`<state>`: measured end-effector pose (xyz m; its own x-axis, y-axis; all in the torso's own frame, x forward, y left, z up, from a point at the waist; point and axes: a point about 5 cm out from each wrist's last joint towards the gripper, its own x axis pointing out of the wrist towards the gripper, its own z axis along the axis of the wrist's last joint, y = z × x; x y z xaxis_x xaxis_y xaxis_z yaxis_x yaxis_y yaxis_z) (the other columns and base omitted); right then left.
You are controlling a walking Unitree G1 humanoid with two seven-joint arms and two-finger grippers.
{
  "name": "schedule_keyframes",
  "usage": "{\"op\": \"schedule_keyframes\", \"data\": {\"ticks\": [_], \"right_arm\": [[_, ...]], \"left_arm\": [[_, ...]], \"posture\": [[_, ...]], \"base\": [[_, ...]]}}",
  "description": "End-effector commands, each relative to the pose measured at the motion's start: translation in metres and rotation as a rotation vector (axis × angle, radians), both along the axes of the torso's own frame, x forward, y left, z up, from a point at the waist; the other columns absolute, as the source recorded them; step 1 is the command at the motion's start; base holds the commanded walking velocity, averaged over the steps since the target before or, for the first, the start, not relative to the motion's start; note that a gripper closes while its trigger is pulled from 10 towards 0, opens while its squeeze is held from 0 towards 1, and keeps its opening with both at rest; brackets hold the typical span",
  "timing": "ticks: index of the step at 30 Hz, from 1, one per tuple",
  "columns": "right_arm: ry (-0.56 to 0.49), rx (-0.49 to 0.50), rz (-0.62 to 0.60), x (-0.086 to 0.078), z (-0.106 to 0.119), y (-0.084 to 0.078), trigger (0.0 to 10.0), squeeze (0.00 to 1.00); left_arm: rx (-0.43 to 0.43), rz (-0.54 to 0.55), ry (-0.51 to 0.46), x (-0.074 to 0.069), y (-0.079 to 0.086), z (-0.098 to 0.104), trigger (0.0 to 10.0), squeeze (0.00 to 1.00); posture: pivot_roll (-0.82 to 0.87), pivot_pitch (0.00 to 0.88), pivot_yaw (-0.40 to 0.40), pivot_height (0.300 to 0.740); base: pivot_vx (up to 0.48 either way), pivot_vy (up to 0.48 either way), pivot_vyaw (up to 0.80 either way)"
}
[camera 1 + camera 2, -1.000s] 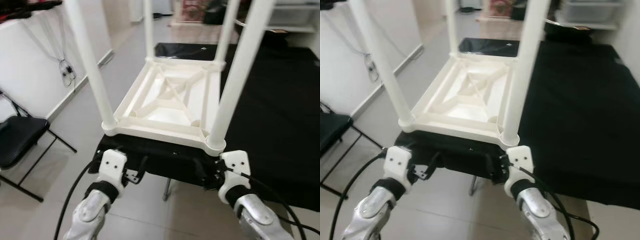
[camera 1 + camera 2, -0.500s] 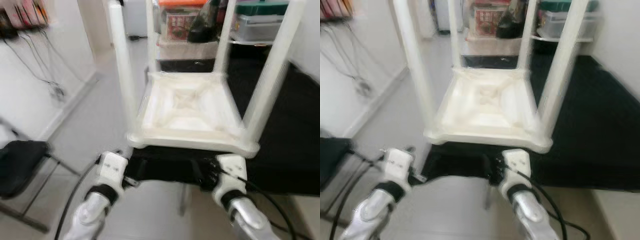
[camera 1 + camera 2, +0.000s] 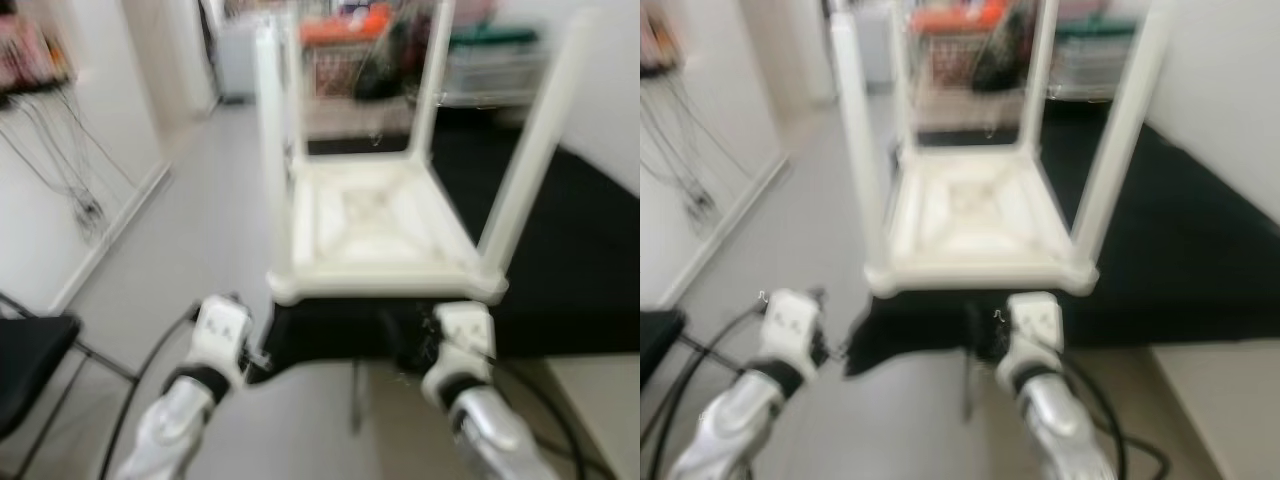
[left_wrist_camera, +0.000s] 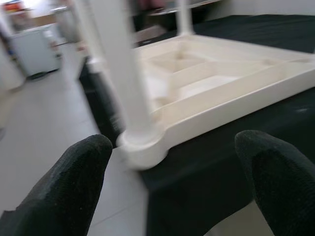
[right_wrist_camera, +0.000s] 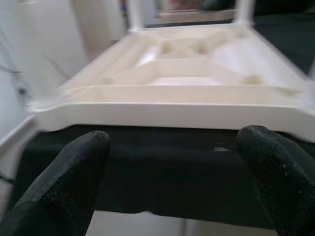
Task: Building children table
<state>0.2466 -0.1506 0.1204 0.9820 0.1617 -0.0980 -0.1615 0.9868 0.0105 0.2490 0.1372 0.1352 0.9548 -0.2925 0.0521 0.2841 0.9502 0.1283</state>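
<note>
Since the earlier frame, the head camera has swung right and the whole scene has shifted with it; the table keeps its place on the black surface, and both head views are now blurred.

Left gripper (image 4: 179,182) — fingers spread wide, holding nothing — sits level with the near edge of the black-covered surface (image 3: 580,270), facing the table's near left corner. One black fingertip (image 4: 69,182) lies on either side of that corner in the left wrist view, with no contact visible.

Right gripper (image 5: 177,182) — fingers likewise apart and empty — faces the near edge of the tabletop from just in front of the black surface.

White children's table (image 3: 375,225) rests upside down on the black surface, its ribbed underside facing up. Four white legs (image 3: 530,160) stand upright from its corners.

Beyond the table, shelving with storage boxes (image 3: 490,65) is too blurred to detail. A black folding chair (image 3: 25,360) stands on the tiled floor (image 3: 190,240) at the robot's left, and cables (image 3: 60,160) hang against the white wall.
</note>
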Motion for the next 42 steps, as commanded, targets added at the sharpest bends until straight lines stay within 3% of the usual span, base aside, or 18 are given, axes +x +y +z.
{"op": "schedule_keyframes", "data": {"ticks": [1, 11, 18, 27, 34, 42], "right_arm": [[-0.001, -0.002, -0.007, 0.001, 0.000, -0.003, 10.0, 0.00], [0.001, 0.003, 0.011, 0.002, 0.000, -0.002, 10.0, 0.00], [0.000, 0.010, 0.021, 0.002, 0.001, -0.002, 10.0, 0.00], [-0.001, 0.016, 0.031, 0.002, 0.002, -0.003, 10.0, 0.00], [-0.024, 0.002, 0.084, 0.000, 0.004, 0.001, 10.0, 0.00], [-0.022, 0.003, 0.094, 0.001, 0.005, 0.003, 10.0, 0.00]], "left_arm": [[0.012, -0.012, 0.013, 0.001, -0.001, -0.002, 10.0, 0.00], [0.001, -0.012, 0.012, 0.002, -0.002, -0.001, 10.0, 0.00], [0.035, -0.072, 0.001, 0.001, -0.008, 0.001, 10.0, 0.00], [0.020, -0.121, -0.001, -0.002, -0.016, 0.004, 10.0, 0.00], [0.002, -0.101, -0.006, -0.001, -0.017, 0.006, 10.0, 0.00], [0.008, -0.069, -0.025, 0.002, -0.014, 0.010, 10.0, 0.00]], "posture": [[-0.07, 0.000, 0.029, 0.740], [-0.07, 0.006, 0.026, 0.740], [-0.07, 0.012, 0.022, 0.740], [-0.07, 0.024, 0.019, 0.740], [-0.07, 0.029, 0.018, 0.740], [-0.08, 0.031, 0.023, 0.740]], "base": [[0.292, 0.000, 0.00], [0.255, 0.000, 0.00], [0.000, 0.000, 0.00], [0.000, -0.472, 0.00], [0.000, -0.246, 0.00], [0.000, 0.000, 0.60]]}}
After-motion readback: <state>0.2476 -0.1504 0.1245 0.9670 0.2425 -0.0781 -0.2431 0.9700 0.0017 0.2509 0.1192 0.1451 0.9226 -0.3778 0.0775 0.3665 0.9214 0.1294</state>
